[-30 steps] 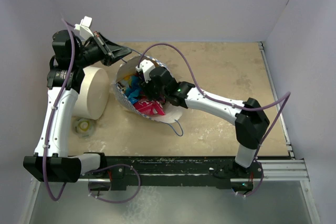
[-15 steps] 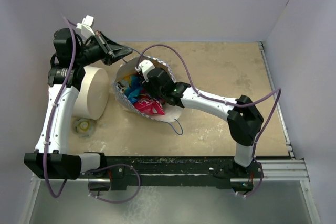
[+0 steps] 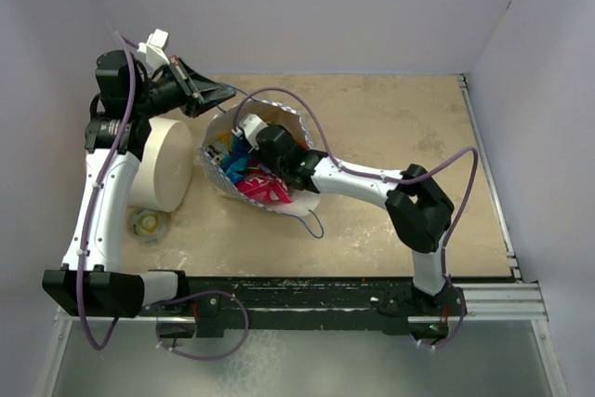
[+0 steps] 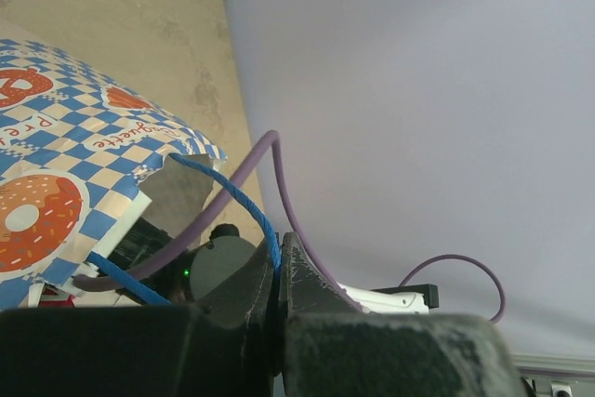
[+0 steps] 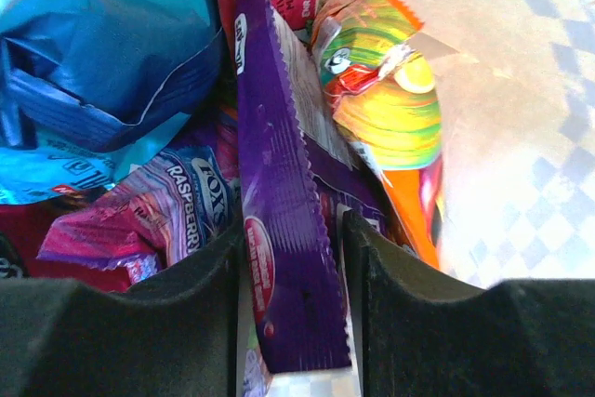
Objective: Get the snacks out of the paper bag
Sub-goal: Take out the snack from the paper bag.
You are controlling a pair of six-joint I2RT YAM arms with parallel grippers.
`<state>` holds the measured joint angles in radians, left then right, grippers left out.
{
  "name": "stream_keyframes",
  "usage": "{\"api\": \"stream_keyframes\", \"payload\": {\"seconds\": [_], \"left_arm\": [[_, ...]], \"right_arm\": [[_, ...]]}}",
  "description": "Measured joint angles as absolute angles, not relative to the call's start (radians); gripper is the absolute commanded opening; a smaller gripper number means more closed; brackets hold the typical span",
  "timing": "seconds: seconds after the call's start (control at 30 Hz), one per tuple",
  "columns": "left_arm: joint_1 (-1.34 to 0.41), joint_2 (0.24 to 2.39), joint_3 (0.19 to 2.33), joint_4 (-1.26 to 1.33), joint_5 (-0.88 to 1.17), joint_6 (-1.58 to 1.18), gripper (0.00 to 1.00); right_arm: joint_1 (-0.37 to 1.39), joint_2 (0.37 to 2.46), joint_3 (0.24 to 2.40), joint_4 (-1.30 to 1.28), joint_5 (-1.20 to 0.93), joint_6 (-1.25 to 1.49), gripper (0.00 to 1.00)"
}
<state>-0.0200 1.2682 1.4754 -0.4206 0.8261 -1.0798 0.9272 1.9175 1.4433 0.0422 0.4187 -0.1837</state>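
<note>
Checkered paper bag (image 3: 296, 202) on tan table (image 3: 400, 118), foil snack packets (image 3: 256, 188) and right gripper (image 5: 296, 248) inside, left gripper (image 4: 277, 276) behind on its blue cord handle (image 4: 244, 200); white cylinder (image 3: 160, 163) at left, small clear roll (image 3: 147, 224) before it.

Glossy, crinkled foil is seen on the snacks (image 5: 177, 202), matt printed paper on the paper bag (image 4: 84, 165) with a twisted blue cord handle (image 4: 200, 170), a smooth matt finish on the white cylinder (image 3: 165, 160), and a rough, mottled matt surface on the bench (image 3: 400, 118).
</note>
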Motion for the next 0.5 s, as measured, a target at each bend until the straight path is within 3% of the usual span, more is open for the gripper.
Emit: {"api": "stream_keyframes", "payload": {"seconds": [0.13,0.27,0.5], "left_arm": [[-0.02,1.268,1.475,-0.421,0.831,-1.08,0.0],[-0.02,1.271,1.475,-0.427,0.832,-1.072,0.0],[-0.02,1.285,1.489,-0.435,0.834,-1.053,0.0]], "right_arm": [[0.921,1.959,1.446,0.066,0.409,-0.202,0.36],[0.916,1.978,1.48,0.049,0.399,-0.22,0.1],[0.902,1.929,1.503,-0.025,0.334,-0.216,0.0]]}}
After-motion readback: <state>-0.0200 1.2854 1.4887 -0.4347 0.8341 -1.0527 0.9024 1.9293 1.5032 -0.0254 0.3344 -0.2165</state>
